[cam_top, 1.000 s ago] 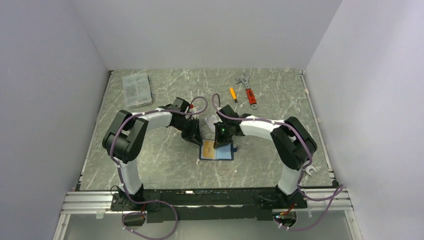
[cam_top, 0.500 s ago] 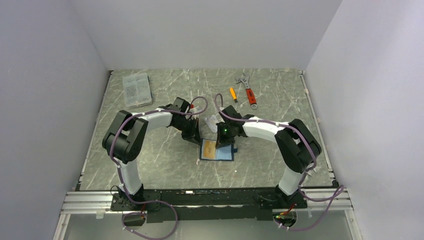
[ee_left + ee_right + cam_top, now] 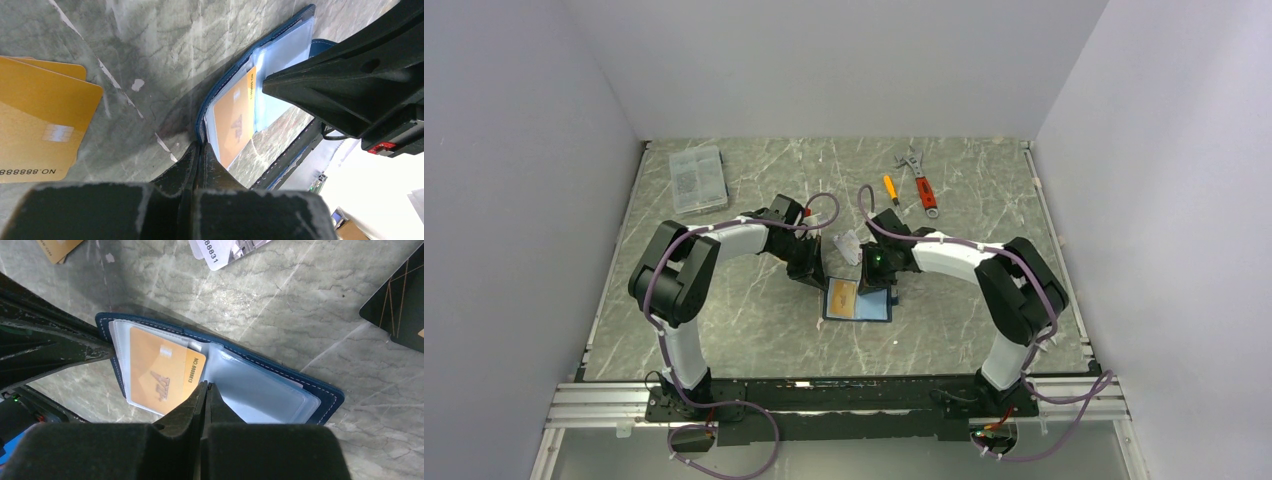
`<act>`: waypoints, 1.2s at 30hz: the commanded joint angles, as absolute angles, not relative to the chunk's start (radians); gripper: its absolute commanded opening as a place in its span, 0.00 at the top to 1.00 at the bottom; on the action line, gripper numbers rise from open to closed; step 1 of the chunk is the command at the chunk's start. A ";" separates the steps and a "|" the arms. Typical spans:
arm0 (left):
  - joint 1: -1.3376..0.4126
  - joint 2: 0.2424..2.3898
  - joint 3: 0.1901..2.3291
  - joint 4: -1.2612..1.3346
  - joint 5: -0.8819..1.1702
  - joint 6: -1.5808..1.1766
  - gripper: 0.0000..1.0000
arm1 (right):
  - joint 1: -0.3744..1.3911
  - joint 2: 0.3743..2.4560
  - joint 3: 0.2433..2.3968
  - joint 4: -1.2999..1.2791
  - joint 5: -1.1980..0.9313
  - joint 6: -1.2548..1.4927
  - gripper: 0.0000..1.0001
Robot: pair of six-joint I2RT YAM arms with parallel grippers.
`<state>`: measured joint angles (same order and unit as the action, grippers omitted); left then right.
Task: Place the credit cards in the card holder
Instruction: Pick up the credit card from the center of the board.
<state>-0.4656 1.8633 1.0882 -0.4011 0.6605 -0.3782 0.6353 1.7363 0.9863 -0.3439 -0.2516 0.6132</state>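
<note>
The navy card holder (image 3: 874,308) lies open on the table, its clear sleeves up. An orange-gold credit card (image 3: 157,375) sits partly inside the left sleeve, also seen from the left wrist (image 3: 235,120). My left gripper (image 3: 200,146) is shut on the card holder's (image 3: 260,50) left edge. Tips together, my right gripper (image 3: 205,385) is shut and rests at that card's exposed end over the card holder (image 3: 280,395). Two loose orange-gold cards (image 3: 40,125) lie beside the left gripper. White patterned cards (image 3: 225,250) and a black card (image 3: 400,305) lie beyond the holder.
A clear compartment box (image 3: 697,178) stands at the back left. A small orange screwdriver (image 3: 890,188) and a red-handled wrench (image 3: 921,182) lie at the back right. Another wrench (image 3: 1046,343) lies at the right edge near the right arm's base.
The left jaws have closed at the card holder's edge. The right wrist has shifted slightly to the right, uncovering more of the orange card in the sleeve.
</note>
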 commanded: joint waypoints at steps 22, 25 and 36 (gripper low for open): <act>-0.470 1.839 1.098 -0.391 0.674 -0.352 1.00 | 0.710 1.804 1.102 -0.366 -0.221 0.608 1.00; -0.471 1.841 1.108 -0.400 0.674 -0.346 1.00 | 0.707 1.772 1.085 -0.332 -0.256 0.603 1.00; -0.437 1.807 1.163 -0.488 0.647 -0.284 0.58 | 0.506 1.650 1.089 -0.335 -0.391 0.545 0.82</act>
<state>-0.4576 1.8629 1.1202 -0.4412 0.6556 -0.3229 0.5747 1.7050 1.0573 -0.3550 -0.3222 0.5926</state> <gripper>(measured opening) 0.365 0.128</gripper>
